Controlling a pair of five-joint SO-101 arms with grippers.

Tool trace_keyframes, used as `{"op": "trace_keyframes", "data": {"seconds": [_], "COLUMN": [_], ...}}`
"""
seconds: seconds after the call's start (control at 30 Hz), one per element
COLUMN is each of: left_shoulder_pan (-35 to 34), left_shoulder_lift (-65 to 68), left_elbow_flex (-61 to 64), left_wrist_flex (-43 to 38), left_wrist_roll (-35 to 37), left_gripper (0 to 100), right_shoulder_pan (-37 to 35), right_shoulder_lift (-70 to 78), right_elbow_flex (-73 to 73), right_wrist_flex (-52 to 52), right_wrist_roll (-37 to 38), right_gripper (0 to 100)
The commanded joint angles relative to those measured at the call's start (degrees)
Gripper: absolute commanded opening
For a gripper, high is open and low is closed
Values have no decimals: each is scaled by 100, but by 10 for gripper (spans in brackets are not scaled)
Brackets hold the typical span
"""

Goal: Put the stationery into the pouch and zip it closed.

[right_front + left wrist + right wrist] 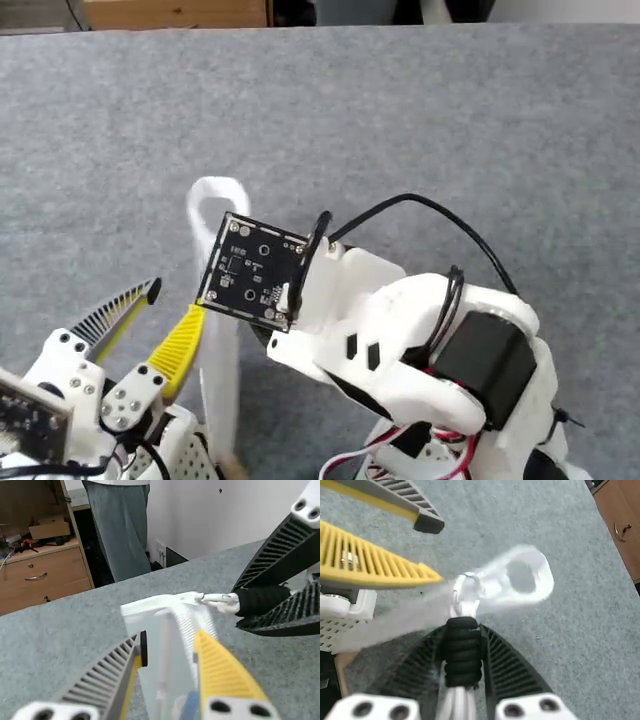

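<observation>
Right gripper [462,630] is clamped on the black zip pull [257,600], fingers pinched tight on either side of it. The pull sits at the end of the pouch [218,380] farthest from the left arm, just short of the white loop [522,577] at that end. The pouch is a narrow white strip held above the grey table [450,120], running from the left arm's base out to the loop. Left gripper [177,302] is spread open near the pouch's middle. Its yellow finger is against or just beside the pouch wall, the other finger well off it, so it isn't holding anything. A blue shape [189,706] shows through the pouch wall, likely stationery already inside. My read is we're in the zip step. Can't tell from here whether the teeth behind the slider are meshed or which way closes it. The next move needs the left gripper to pin the pouch so the fabric doesn't drag, then a straight pull along the zip line. The risk is the pouch sliding with the pull.
</observation>
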Motion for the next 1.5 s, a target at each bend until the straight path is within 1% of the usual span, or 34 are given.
{"op": "trace_keyframes", "data": {"seconds": [0.0, 0.1, 0.27, 0.47, 0.63, 0.73, 0.8, 0.87, 1.03, 1.1, 1.23, 1.3, 1.37, 1.47], "left_shoulder_pan": [92, 110, 743, 840, 998, 998, 998, 980, 576, 523, 497, 356, 215, 110], "left_shoulder_lift": [44, 44, 35, 44, -9, -18, -18, -18, -18, 18, 26, 26, 26, 26], "left_elbow_flex": [127, 198, -163, -479, 136, 418, 488, 470, 497, 611, 1253, 1525, 1640, 1560], "left_wrist_flex": [-264, -202, 97, 466, 466, 308, 237, 229, -88, -246, -923, -1178, -1284, -1222], "left_wrist_roll": [-62, -44, -44, -79, -88, -105, -193, -220, -484, -554, -571, -554, -580, -624], "left_gripper": [216, 217, 218, 218, 219, 225, 260, 274, 273, 273, 273, 271, 255, 217], "right_shoulder_pan": [-299, -352, -343, -343, -378, -352, -352, -352, -343, -369, -378, -352, -343, -343], "right_shoulder_lift": [-84, -66, -40, 541, 1200, 1341, 1341, 1341, 1332, 1332, 1130, 998, 875, 716], "right_elbow_flex": [-4, -4, -75, -813, -1798, -1982, -1974, -1991, -2026, -2035, -1982, -1982, -1921, -1613], "right_wrist_flex": [18, 18, -35, -88, 9, 18, 18, 18, 18, 18, 18, 18, 18, 18], "right_wrist_roll": [9, 9, 44, 53, 53, 53, 44, 44, 44, 35, 9, 9, 9, 9], "right_gripper": [11, 11, 11, 11, 11, 11, 11, 11, 11, 11, 11, 11, 11, 11]}}
